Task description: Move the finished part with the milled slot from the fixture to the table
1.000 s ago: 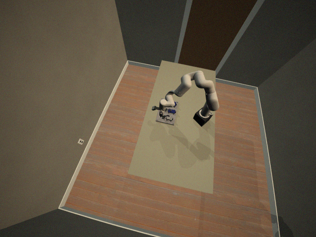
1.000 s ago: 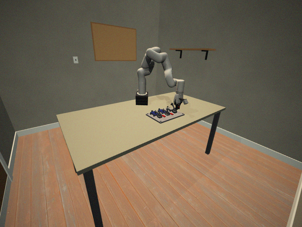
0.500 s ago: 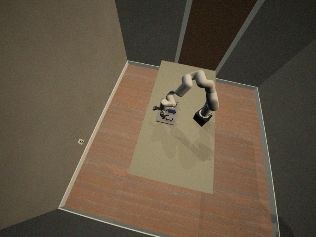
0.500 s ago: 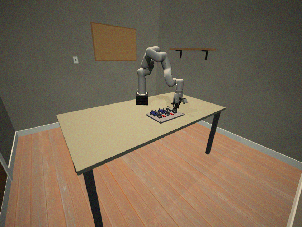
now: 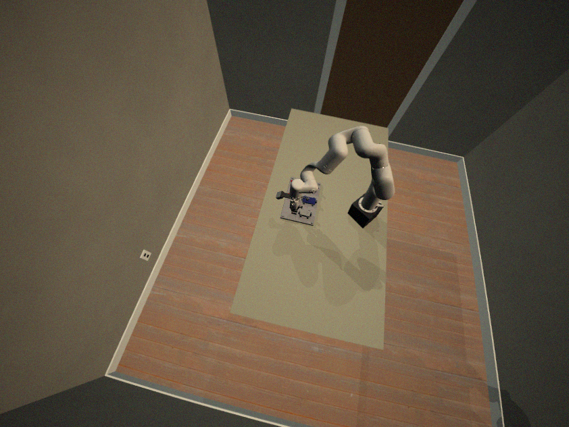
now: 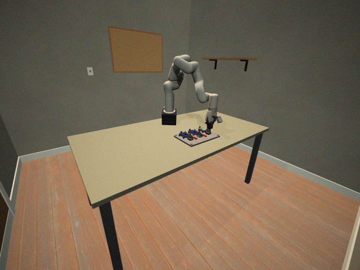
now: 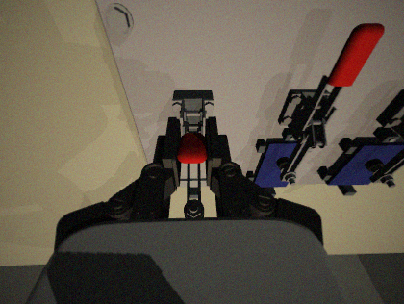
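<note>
Your claw (image 7: 192, 153) is clenched on the red handle (image 7: 192, 148) of the end toggle clamp (image 7: 192, 113), at the edge of the grey fixture plate (image 7: 226, 58) on the worktop (image 6: 122, 157).

Progress, as I judge it: early. You are working the clamp open; the part is not out, nothing is laid on the worktop, no release made. Left to do: free the clamp, regrasp the part, lift it, lay it flat, let go.

Finished part: it should sit in the nest under this clamp, directly below and between your fingers, but the claw body hides it. You cannot confirm the slot from here.

Beside you, two blue blanks (image 7: 270, 168) (image 7: 358, 165) sit in their nests. The nearer one's clamp handle (image 7: 356, 54) lies back, apparently locked. Keep well apart from both.
</note>
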You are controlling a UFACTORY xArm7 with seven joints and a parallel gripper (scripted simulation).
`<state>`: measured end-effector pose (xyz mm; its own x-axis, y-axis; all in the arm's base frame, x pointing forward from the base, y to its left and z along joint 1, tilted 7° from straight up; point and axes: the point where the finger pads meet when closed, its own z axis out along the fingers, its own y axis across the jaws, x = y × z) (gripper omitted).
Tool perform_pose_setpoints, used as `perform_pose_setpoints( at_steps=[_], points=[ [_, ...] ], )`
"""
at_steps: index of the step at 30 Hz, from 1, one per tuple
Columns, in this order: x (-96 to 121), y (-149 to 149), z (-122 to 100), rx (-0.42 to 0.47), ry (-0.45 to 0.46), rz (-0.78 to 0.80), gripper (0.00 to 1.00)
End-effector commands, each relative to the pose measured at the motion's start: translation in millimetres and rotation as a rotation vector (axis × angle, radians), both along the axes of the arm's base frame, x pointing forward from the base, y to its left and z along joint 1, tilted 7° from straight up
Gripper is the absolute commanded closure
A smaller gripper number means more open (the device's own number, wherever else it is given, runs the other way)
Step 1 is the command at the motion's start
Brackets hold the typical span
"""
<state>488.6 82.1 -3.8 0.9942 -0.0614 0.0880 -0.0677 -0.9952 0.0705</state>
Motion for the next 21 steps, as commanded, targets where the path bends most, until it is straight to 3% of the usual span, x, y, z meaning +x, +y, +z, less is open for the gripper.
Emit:
perform_pose_setpoints(
  at_steps=[1, 21],
  points=[
    [-0.6, 0.7, 0.7, 0.001, -0.002, 0.001, 1.00],
    [-4.7, 0.9, 0.3, 0.001, -0.002, 0.001, 1.00]
  ],
)
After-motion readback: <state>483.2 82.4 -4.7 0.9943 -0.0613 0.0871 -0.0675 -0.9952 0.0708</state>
